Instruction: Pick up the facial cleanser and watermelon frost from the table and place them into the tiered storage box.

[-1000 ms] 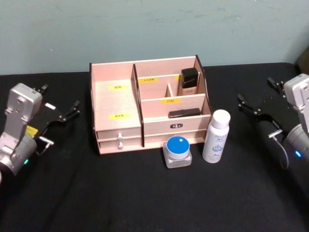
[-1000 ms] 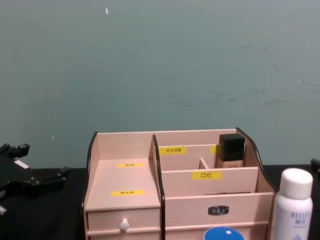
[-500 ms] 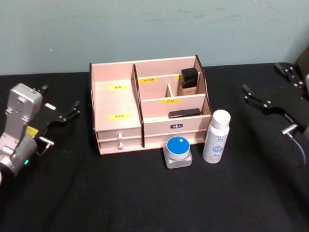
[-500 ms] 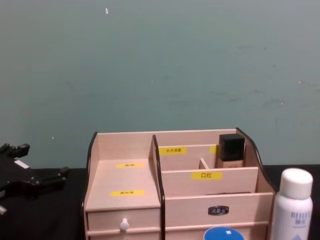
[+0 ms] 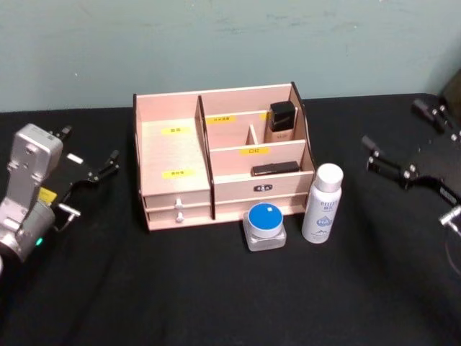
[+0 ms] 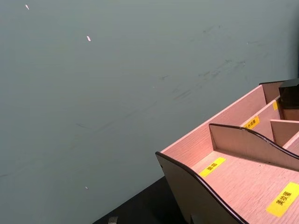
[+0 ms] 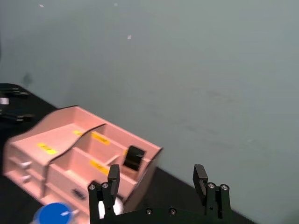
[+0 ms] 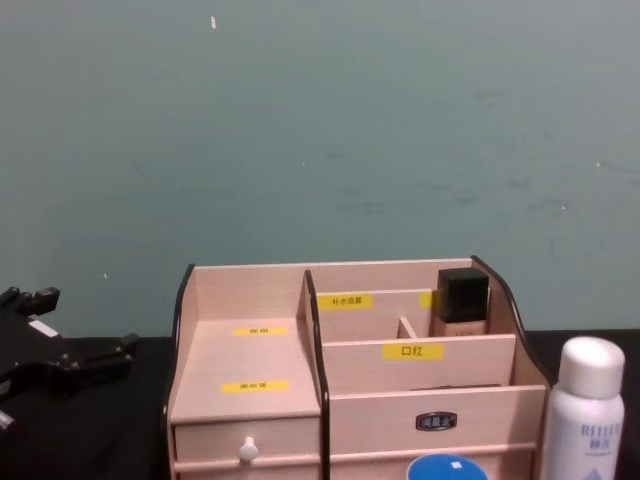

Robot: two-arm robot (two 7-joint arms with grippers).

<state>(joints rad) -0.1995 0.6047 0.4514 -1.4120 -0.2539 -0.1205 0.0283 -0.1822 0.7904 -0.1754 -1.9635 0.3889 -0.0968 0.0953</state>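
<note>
Facial cleanser, which I take to be the tall white cylindrical bottle with a white cap and blue print (image 5: 321, 205), stands upright on the black-covered table (image 5: 216, 295), just in front of the right front corner of the light wooden tiered storage box with dark curved sides (image 5: 173, 153). The squat clear jar with a round blue lid (image 5: 264, 225), probably the watermelon frost, sits just beside it, close to the box's front. Your right gripper (image 5: 392, 124) hangs well apart to the right of the bottle, fingers spread wide and holding nothing. Your left gripper (image 5: 86, 151) waits left of the box, likewise spread and empty. Watch the bottle: it looks tall and narrow, so a finger arriving off-centre may tip it onto the jar or against the box. With little room between bottle and jar, a finger could also shove the jar. Count one bottle, one jar and one box with two white-knobbed drawers and five yellow labels, one partly hidden. Two dark items already sit inside: a black-capped block (image 5: 282, 117) and a flat dark stick (image 5: 275, 169).
</note>
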